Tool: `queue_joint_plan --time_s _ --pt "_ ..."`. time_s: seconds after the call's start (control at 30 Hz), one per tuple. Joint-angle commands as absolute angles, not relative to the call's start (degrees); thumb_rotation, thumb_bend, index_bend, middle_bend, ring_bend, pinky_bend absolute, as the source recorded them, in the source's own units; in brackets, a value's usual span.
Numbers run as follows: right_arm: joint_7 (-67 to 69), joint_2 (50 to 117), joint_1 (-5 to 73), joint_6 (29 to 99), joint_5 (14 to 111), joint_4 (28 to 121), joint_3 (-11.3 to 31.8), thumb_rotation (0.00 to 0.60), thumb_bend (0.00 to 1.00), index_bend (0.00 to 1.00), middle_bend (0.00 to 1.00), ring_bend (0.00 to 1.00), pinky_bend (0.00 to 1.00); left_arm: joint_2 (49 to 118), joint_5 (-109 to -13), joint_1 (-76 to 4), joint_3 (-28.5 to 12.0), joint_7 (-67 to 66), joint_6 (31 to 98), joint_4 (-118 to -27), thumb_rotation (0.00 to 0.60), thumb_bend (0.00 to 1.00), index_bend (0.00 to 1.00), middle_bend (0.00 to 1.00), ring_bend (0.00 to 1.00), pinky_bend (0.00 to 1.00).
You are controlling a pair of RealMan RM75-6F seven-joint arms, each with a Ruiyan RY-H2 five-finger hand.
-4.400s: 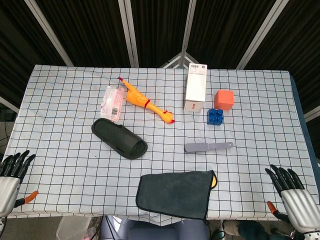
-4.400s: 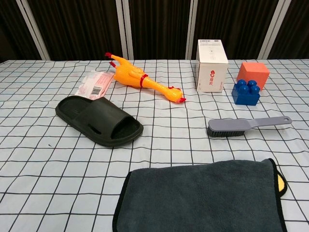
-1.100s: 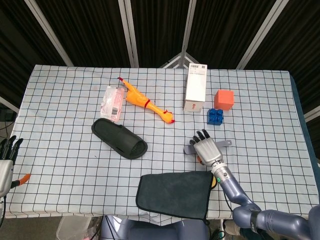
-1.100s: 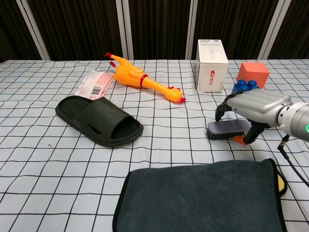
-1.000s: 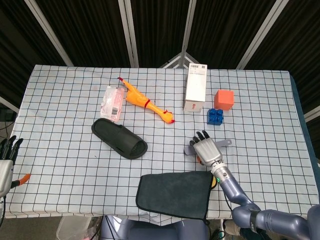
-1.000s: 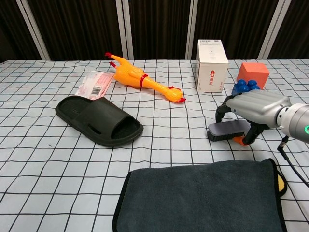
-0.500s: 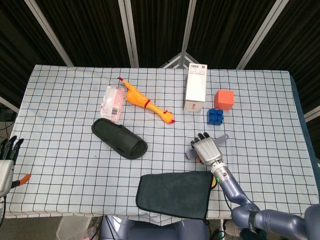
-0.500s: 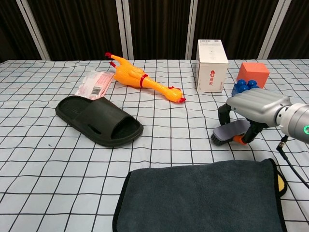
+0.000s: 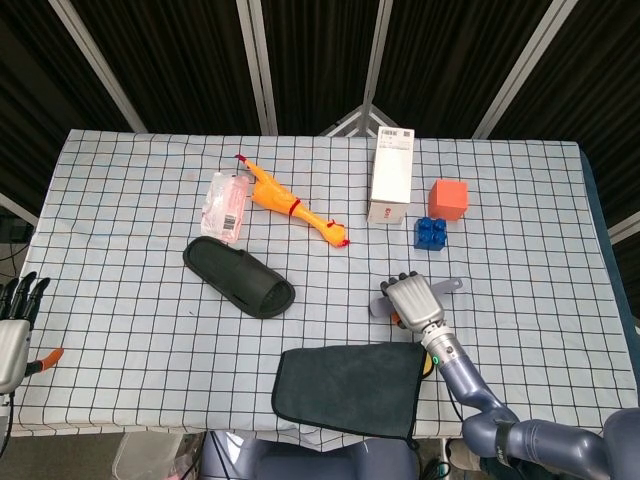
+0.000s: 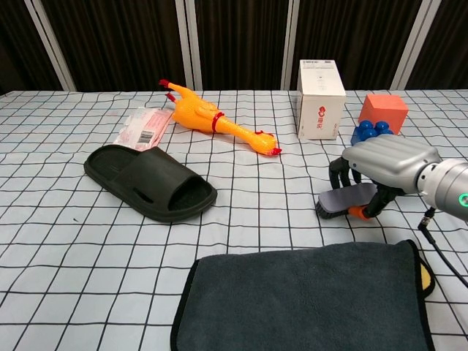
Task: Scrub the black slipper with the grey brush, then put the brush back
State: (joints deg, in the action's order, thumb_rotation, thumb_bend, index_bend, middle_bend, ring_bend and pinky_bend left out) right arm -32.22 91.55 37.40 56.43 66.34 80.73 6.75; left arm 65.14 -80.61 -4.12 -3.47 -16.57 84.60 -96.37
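The black slipper [image 9: 238, 278] lies sole-down left of the table's middle, also seen in the chest view [image 10: 148, 181]. The grey brush [image 10: 344, 199] is right of centre, tilted, bristles down, its handle [image 9: 450, 287] poking out to the right. My right hand [image 9: 412, 300] covers the brush from above, fingers curled round its head and the thumb against its near side [image 10: 380, 164]. Whether the brush is off the cloth is unclear. My left hand [image 9: 15, 320] hangs off the table's left edge, fingers apart, holding nothing.
A dark grey towel [image 9: 348, 388] lies at the front edge, just in front of the brush. Behind are a yellow rubber chicken [image 9: 292, 208], a pink packet [image 9: 226, 205], a white box [image 9: 392, 178], an orange cube [image 9: 448, 198] and a blue brick [image 9: 431, 233].
My right hand's fingers have curled tighter round the brush, and the brush has tipped from flat to tilted and shifted slightly. The left hand has moved a little forward since the first pictures.
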Motion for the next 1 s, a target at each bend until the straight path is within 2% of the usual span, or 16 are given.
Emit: queue_joint_plan --time_s 0.03,0.13,0.2,0.3,0.47,0.67,1.0 --pt "-31.46 91.83 37.47 56.8 67.55 80.28 6.4 0.6 0.47 0.64 0.62 0.44 0.47 65.22 -80.83 -4.25 -3.22 -16.82 84.31 -96.37 0.6 0.09 0.0 0.0 0.0 0.0" --pt "-30.94 92.07 37.52 57.41 68.8 79.81 6.23 0.6 0.58 0.66 0.64 0.46 0.5 65.39 -81.04 -4.49 -2.84 -17.4 83.68 -96.34 0.6 0.15 0.0 0.0 0.0 0.0" --pt "-30.38 92.28 37.6 57.88 69.91 79.47 6.13 0.6 0.67 0.67 0.65 0.47 0.52 65.56 -81.25 -4.75 -2.54 -17.83 83.11 -96.4 0.6 0.24 0.0 0.0 0.0 0.0" --pt "-29.63 92.4 37.94 58.37 71.55 79.34 6.13 0.6 0.73 0.68 0.66 0.47 0.53 65.9 -82.13 -5.33 -2.17 -18.31 82.39 -96.37 0.6 0.35 0.0 0.0 0.0 0.0" --pt "-30.3 91.94 38.99 58.23 73.19 79.91 6.33 0.6 0.74 0.69 0.67 0.48 0.55 66.48 -84.61 -6.83 -1.92 -18.91 81.39 -96.0 0.6 0.47 0.01 0.03 0.0 0.0" --pt "-32.09 91.83 40.54 57.56 72.63 81.91 7.87 0.6 0.74 0.69 0.67 0.48 0.55 67.41 -85.55 -10.93 -3.34 -18.05 77.03 -92.61 0.6 0.6 0.08 0.09 0.0 0.0" --pt "-33.7 92.14 42.23 56.64 70.21 83.15 10.02 0.6 0.74 0.69 0.67 0.48 0.55 70.33 -84.6 -21.16 -5.94 -11.96 63.21 -84.36 0.6 0.6 0.1 0.1 0.01 0.0"
